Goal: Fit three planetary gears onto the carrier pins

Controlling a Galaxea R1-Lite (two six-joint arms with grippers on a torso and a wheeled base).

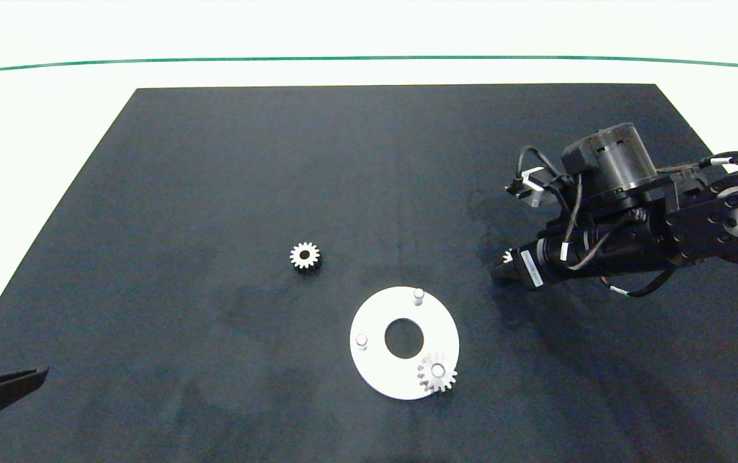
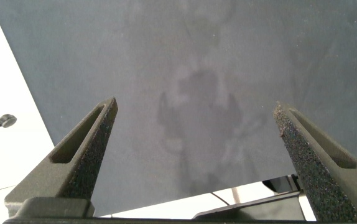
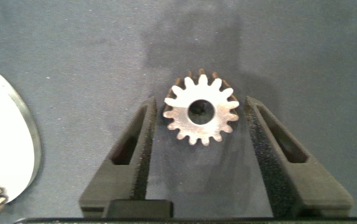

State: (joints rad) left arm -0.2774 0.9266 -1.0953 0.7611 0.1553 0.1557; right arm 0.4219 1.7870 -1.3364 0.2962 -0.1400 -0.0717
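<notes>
From the head camera, a black mat (image 1: pixel 215 193) with a faintly mottled, felt-like surface covers most of a white table (image 1: pixel 35 116). Near the mat's front lies a flat white carrier disc (image 1: pixel 375 373), round with a large central hole. Two bare carrier pins, short silver-white cylinders, stand upright on it: one at the far edge (image 1: pixel 418 295), one on the left (image 1: pixel 361 340). On the disc's front right a planetary gear (image 1: pixel 437 372) lies flat, its round hole facing up and its pointed teeth overhanging the rim. A second planetary gear (image 1: pixel 305 256), silver-grey with dark flanks, lies flat on the mat well to the left of and beyond the disc, its axis vertical. The right gripper (image 1: pixel 505 262) reaches in from the right, low over the mat just right of the disc, with a sliver of toothed metal showing at its tip. The left gripper (image 1: pixel 2 386) is parked at the mat's front left corner.

In the left wrist view, the left gripper's (image 2: pixel 194 112) two dark, grainy-padded fingers (image 2: pixel 85 155) stand wide apart over bare mat, holding nothing.

The right wrist view shows the third planetary gear (image 3: pixel 201 114) lying flat between the right gripper's (image 3: pixel 200 115) fingers (image 3: pixel 135 149), its hole facing the camera. A thin gap shows between the teeth and each pad, so the jaws are not yet clenched.
</notes>
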